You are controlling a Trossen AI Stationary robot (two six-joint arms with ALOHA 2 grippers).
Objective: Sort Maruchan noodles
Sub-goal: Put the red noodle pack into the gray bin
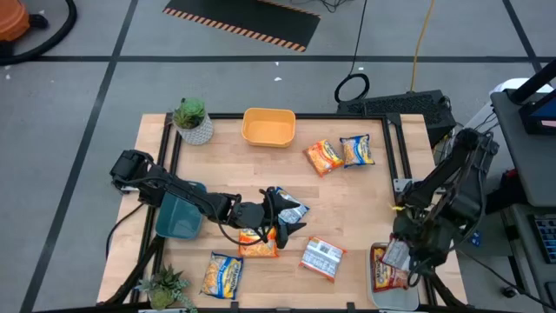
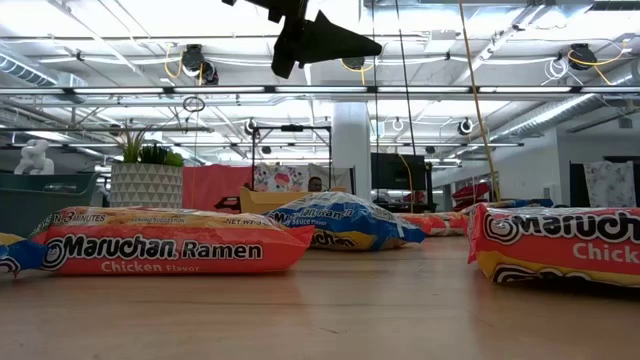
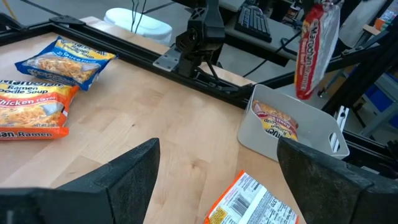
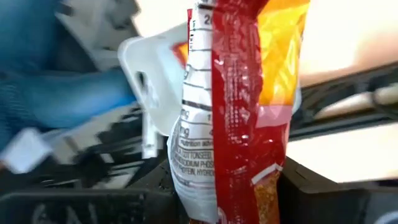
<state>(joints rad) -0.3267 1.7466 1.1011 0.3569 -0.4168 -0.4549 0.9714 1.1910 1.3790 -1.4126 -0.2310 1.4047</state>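
Several Maruchan noodle packets lie flat on the wooden table: a blue-and-white one [image 1: 291, 209] and an orange one [image 1: 258, 244] at the centre, one lying barcode side up [image 1: 323, 258], one near the front edge [image 1: 222, 274], and two at the far right [image 1: 323, 156] [image 1: 357, 149]. My left gripper [image 1: 287, 219] hovers open above the central packets, touching nothing. At the near right corner my right gripper [image 1: 401, 254] is shut on a red packet [image 3: 314, 50], above a white bin [image 3: 292, 127] that has another packet [image 3: 277, 124] lying in it. My right gripper pinches the red packet between its two fingers, at one end [image 4: 233, 199], and the fingers slant steeply downward. The packet stands edge-on in the hold. It hangs upright and lifted clear, with its lower end [image 3: 305, 93] above the bin's opening.
A yellow bin [image 1: 268, 127] stands at the far edge beside a potted plant [image 1: 192, 121]. A blue bin [image 1: 180, 217] sits under my left arm, and a second plant [image 1: 165, 285] stands at the near left corner. A black frame [image 1: 395, 148] borders the table.
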